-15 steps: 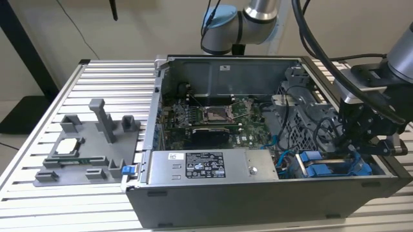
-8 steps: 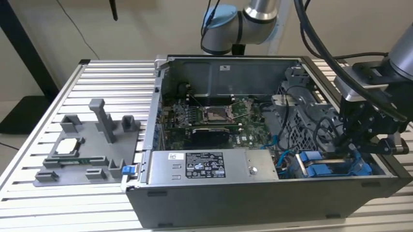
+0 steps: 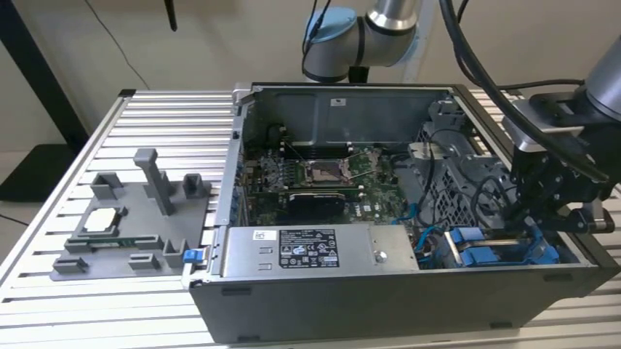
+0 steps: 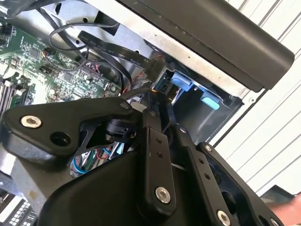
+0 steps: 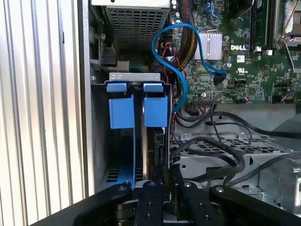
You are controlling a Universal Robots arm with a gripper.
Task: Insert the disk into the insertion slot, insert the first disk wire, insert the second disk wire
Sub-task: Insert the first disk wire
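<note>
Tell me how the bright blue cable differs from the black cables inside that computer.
In the first wrist view, the blue cable is one strand, arching and plugging into the green circuit board. The black cables are several, lying across the perforated grey metal. Both curve loosely inside the case.

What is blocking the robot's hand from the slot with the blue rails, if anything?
Nothing visible. In the first wrist view the hand sits right at the insertion slot; the black cables and blue cable lie beside it, not across it.
</note>
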